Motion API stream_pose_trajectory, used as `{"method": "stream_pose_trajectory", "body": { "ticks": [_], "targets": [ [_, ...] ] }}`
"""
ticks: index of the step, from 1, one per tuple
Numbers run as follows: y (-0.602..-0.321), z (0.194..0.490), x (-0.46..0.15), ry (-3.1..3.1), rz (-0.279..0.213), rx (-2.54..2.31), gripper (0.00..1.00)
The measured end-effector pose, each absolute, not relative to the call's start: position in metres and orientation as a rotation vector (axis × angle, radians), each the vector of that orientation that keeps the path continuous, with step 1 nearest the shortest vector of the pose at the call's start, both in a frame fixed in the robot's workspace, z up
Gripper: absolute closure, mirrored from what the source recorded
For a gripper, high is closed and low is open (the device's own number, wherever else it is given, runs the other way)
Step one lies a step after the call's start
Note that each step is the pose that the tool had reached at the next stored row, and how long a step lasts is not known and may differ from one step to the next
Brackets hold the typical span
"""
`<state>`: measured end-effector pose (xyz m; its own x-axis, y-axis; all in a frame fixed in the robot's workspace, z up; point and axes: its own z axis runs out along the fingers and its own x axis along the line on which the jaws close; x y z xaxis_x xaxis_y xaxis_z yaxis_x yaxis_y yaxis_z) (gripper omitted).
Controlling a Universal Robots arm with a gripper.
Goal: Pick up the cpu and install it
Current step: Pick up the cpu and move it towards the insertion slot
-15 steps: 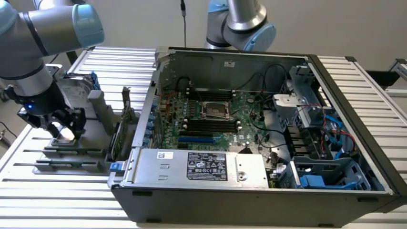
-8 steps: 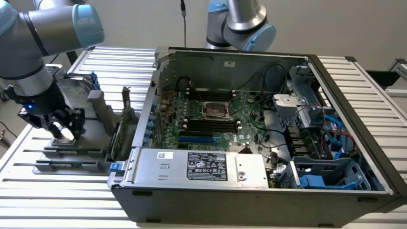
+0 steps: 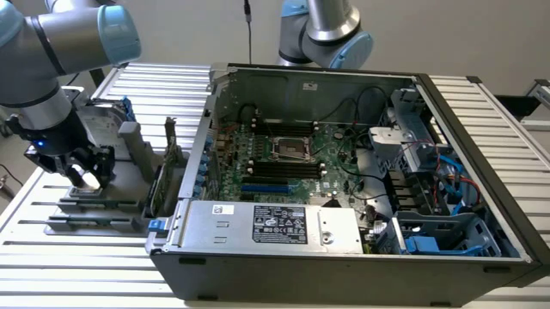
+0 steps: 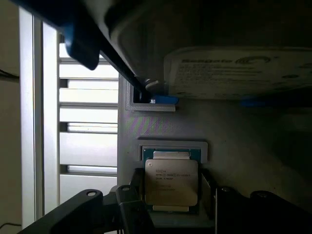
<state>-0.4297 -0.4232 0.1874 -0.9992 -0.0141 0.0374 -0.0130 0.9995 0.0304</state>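
The cpu [image 4: 170, 181] lay flat, metal lid up, in a shallow seat of the grey parts fixture [image 3: 94, 209] near the edge of the slatted desk [image 3: 51, 254] on the exterior view's left. The tool [image 3: 84, 168] pointed straight down on it. In the wrist view one finger [image 4: 130, 207] stood against each of two opposite sides of the chip. I judged the tool to be pinching the cpu by those edges while it rested in its seat. The chip was nearly square, so it had no long axis to speak of.

On the same fixture, just beyond the chip, sat the labelled hard drive [image 4: 234, 68] in its blue bracket [image 4: 161, 100], near but not touching the tool. An expansion card [image 3: 169, 154] stood upright between the fixture and the open computer case [image 3: 344, 261].

The bare processor socket [image 3: 290, 149] lay well apart, toward the exterior view's right, in the middle of the motherboard [image 3: 322, 174]. The card and the case's side wall stood between chip and socket. The power-supply box [image 3: 275, 224] lay along the case's near side.
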Motion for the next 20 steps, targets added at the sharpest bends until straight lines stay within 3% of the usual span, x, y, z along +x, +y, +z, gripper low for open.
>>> {"method": "stream_pose_trajectory", "body": {
  "ticks": [20],
  "targets": [
    [-0.423, 0.272, -0.423, -3.103, -0.047, 0.021, 0.45]
  ]
}}
